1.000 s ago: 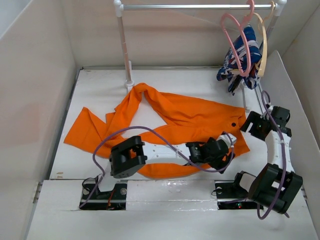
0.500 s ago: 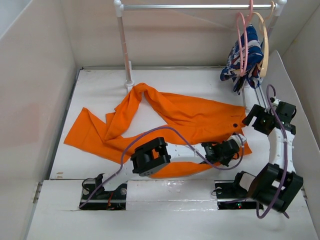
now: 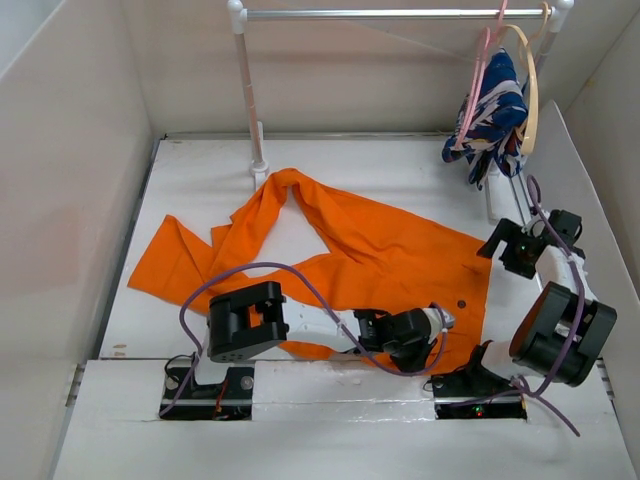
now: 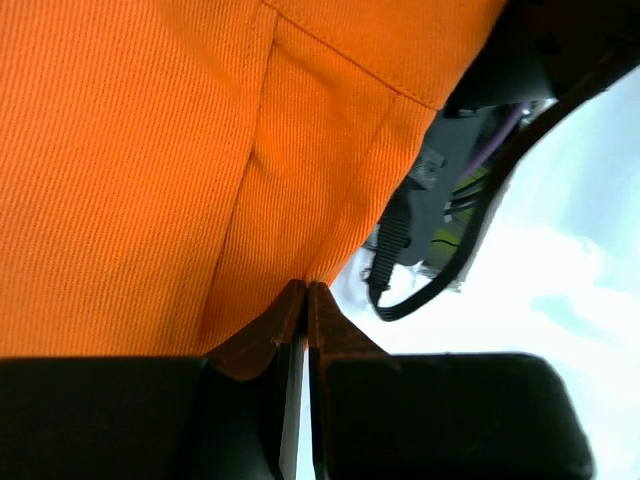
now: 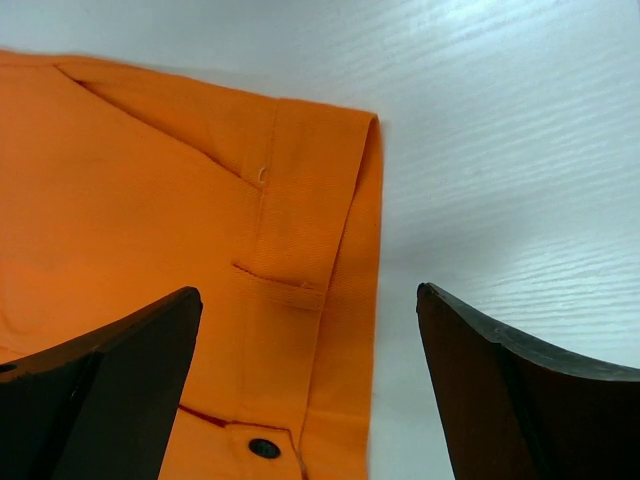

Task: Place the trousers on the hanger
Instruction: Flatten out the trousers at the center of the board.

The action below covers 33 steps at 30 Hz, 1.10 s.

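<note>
Top view: trousers [image 3: 380, 240] sprawled on worktop [image 3: 200, 170], long axis left-right. Waist at right, legs trailing left, one doubled back toward far side. Hanger [image 3: 478, 70] hooked on rail [image 3: 380, 14], far right, well apart from trousers. Left hand [image 3: 445, 321] at near waist edge. Right hand [image 3: 497, 246] just beside waist's right edge.

Left wrist: fingers [image 4: 255, 335] together, pinching waistband edge at tips, I judge.

Right wrist: right hand spread wide above waistband corner, holding nothing.

Cloth light, soft, floppy, will sag and crumple. I'd hold waistband at both corners, where the doubled seam should grip best.

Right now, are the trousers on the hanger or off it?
Off. The trousers lie on the table, while the hanger hangs from the rail.
</note>
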Tool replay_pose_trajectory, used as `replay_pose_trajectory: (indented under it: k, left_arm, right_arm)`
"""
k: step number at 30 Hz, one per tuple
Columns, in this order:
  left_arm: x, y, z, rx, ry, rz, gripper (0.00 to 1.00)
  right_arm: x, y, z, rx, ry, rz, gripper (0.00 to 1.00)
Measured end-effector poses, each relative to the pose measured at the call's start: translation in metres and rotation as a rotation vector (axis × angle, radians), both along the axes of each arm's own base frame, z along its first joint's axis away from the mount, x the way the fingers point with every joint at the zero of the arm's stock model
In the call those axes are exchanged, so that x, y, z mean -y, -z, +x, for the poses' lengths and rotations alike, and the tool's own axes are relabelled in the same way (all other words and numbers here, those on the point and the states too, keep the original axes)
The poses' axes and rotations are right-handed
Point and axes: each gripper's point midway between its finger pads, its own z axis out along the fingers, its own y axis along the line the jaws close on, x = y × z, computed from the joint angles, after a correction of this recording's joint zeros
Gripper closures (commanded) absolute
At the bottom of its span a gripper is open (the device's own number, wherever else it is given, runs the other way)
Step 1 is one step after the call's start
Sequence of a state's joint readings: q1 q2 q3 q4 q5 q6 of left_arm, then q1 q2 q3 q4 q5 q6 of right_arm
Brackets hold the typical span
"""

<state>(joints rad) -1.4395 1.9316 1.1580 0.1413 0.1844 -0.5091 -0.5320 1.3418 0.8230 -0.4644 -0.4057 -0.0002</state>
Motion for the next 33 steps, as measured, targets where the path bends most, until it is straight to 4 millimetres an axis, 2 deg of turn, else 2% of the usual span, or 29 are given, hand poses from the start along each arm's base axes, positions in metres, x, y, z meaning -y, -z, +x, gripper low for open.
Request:
replay_pose_trajectory:
  k: [4, 8, 9, 11, 12, 13, 14, 17, 20, 22, 25, 27, 28, 29, 30, 31, 32, 33]
  left_arm:
    - [0.003, -0.004, -0.004, -0.022, 0.005, -0.018, 1.0]
    - [0.005, -0.005, -0.005, -0.035, 0.003, -0.024, 1.0]
    - [0.005, -0.006, -0.005, -0.036, 0.005, -0.027, 1.0]
    - [0.006, -0.007, -0.005, -0.039, 0.003, -0.033, 1.0]
    - [0.007, -0.007, -0.005, -0.04, 0.003, -0.037, 1.0]
    - [0.007, -0.008, -0.005, -0.041, 0.002, -0.038, 1.0]
    - [0.008, -0.008, -0.005, -0.041, 0.002, -0.042, 1.0]
    - [0.01, -0.011, -0.005, -0.043, 0.003, -0.049, 1.0]
    - [0.022, -0.025, -0.005, -0.042, 0.011, -0.073, 1.0]
    - [0.042, -0.044, -0.004, -0.038, 0.027, -0.118, 1.0]
    - [0.082, -0.077, -0.002, -0.029, 0.055, -0.212, 1.0]
    - [0.089, -0.077, 0.006, -0.019, 0.061, -0.172, 1.0]
    - [0.092, -0.073, 0.011, -0.025, 0.058, -0.14, 0.86]
    - [0.104, -0.071, 0.02, -0.023, 0.046, -0.153, 0.72]
    - [0.119, -0.069, 0.027, -0.025, 0.032, -0.158, 0.72]
    - [0.129, -0.064, 0.038, 0.001, 0.02, -0.157, 0.45]
    - [0.136, -0.057, 0.05, 0.016, 0.009, -0.157, 0.36]
    - [0.139, -0.053, 0.062, 0.001, -0.028, -0.162, 0.28]
  right_arm:
    - [-0.001, 0.026, -0.007, -0.061, 0.036, 0.038, 0.07]
    - [0.003, 0.048, 0.002, -0.097, 0.066, 0.081, 0.16]
    - [0.007, 0.049, 0.008, -0.08, 0.077, 0.078, 0.24]
    - [0.013, 0.05, 0.02, -0.05, 0.087, 0.077, 0.48]
    - [0.013, 0.052, 0.023, -0.048, 0.092, 0.079, 0.78]
    - [0.014, 0.055, 0.025, -0.045, 0.094, 0.081, 0.93]
    - [0.014, 0.059, 0.026, -0.054, 0.102, 0.085, 1.0]
    - [0.013, 0.059, 0.029, -0.046, 0.113, 0.101, 1.0]
    - [0.017, 0.047, 0.027, -0.036, 0.141, 0.078, 1.0]
    - [0.026, 0.03, 0.032, -0.021, 0.163, 0.046, 1.0]
    - [0.047, -0.008, 0.053, 0.031, 0.193, -0.019, 1.0]
    - [0.066, -0.037, 0.072, 0.079, 0.216, -0.071, 1.0]
    - [0.075, -0.048, 0.082, 0.096, 0.225, -0.094, 0.86]
    - [0.089, -0.063, 0.096, 0.132, 0.242, -0.13, 0.64]
    - [0.101, -0.073, 0.107, 0.142, 0.255, -0.156, 0.39]
    - [0.107, -0.078, 0.114, 0.142, 0.27, -0.167, 0.27]
    - [0.115, -0.083, 0.122, 0.144, 0.274, -0.187, 0.19]
    - [0.122, -0.087, 0.129, 0.142, 0.277, -0.2, 0.15]
